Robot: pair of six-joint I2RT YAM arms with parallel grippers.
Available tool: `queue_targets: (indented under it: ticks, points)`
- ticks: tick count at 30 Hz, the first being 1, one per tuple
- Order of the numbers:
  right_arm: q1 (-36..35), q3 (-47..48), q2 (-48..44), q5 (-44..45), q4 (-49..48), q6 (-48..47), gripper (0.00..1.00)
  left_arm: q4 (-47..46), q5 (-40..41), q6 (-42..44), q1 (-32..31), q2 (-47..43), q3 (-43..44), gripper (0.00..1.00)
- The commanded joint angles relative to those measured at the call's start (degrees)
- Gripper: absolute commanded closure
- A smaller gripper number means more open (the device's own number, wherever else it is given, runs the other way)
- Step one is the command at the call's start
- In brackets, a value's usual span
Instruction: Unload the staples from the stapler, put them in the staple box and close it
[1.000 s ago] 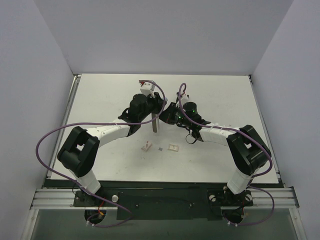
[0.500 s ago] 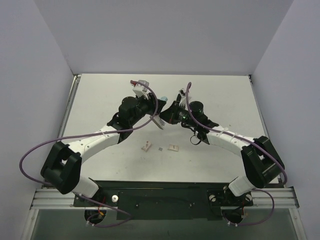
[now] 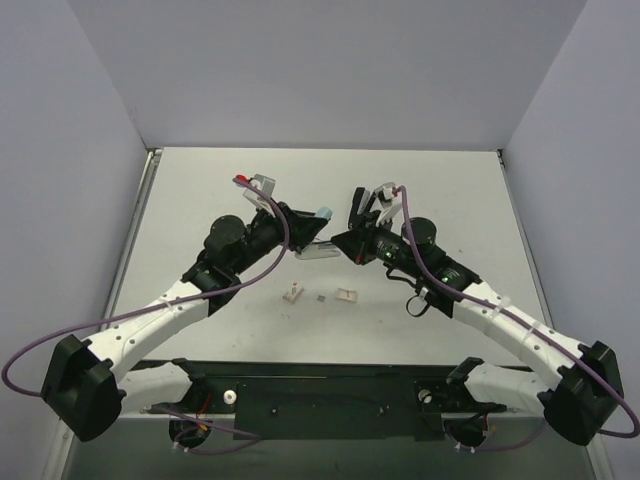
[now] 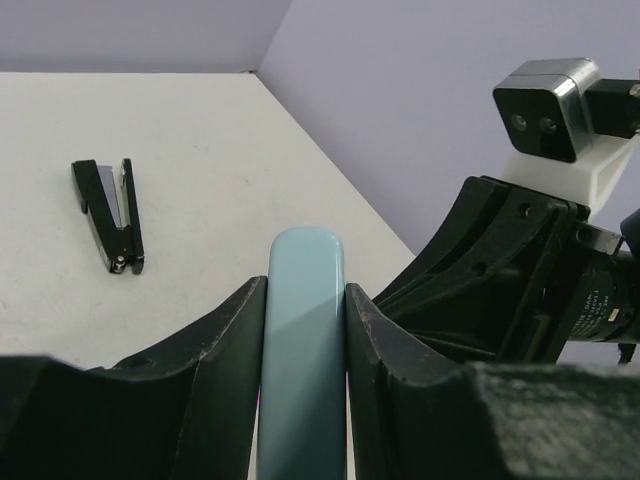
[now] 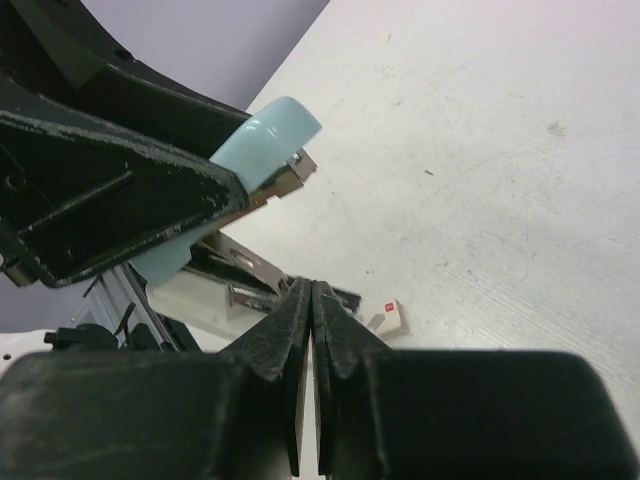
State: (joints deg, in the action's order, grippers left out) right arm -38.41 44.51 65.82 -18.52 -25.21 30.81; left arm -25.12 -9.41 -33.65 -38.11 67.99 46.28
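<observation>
The stapler (image 4: 108, 215), slim, black and hinged open with a silvery strip inside, lies on the table at the far left of the left wrist view. I cannot make it out in the top view. My left gripper (image 4: 305, 285) (image 3: 305, 235) is shut on a light-blue bar (image 4: 305, 330) (image 5: 265, 135), held above the table. Under the bar hang a metal channel (image 5: 255, 295) and a white base (image 3: 315, 250). My right gripper (image 5: 312, 285) (image 3: 340, 243) is shut, its tips pressed against those lower parts. Whether they pinch anything thin, I cannot tell.
A small white box with a red mark (image 3: 292, 294) (image 5: 392, 318), a tiny scrap (image 3: 320, 298) and a white piece (image 3: 347, 295) lie on the table below the grippers. Lavender walls close in the table on three sides.
Both arms have stretched out higher. The left wrist swung left and the held bar's hanging strip turned from upright to nearly level. The right gripper stayed shut against it.
</observation>
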Motion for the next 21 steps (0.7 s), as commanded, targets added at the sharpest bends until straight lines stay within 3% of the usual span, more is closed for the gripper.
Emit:
queue_targets:
  ticks: [1, 6, 11, 21]
  points:
    - [-3.0, 2.2, -8.5, 9.0, 11.0, -7.3, 1.0, -0.6, -0.9, -1.6, -0.3, -7.1, -1.0, 1.0]
    - [-9.4, -0.1, -16.2, 14.8, 18.7, -8.9, 1.0, 2.4, 1.1, -1.8, -0.4, -12.9, -2.4, 1.0]
    - [-12.2, -5.3, -21.3, 15.9, 17.2, -6.0, 1.0, 0.4, 3.3, -4.7, -0.5, -18.8, -6.5, 1.0]
    - [-21.3, -5.6, -17.4, 16.5, 9.9, -3.3, 1.0, -5.2, 2.3, -17.0, -0.8, -25.8, -13.4, 1.0]
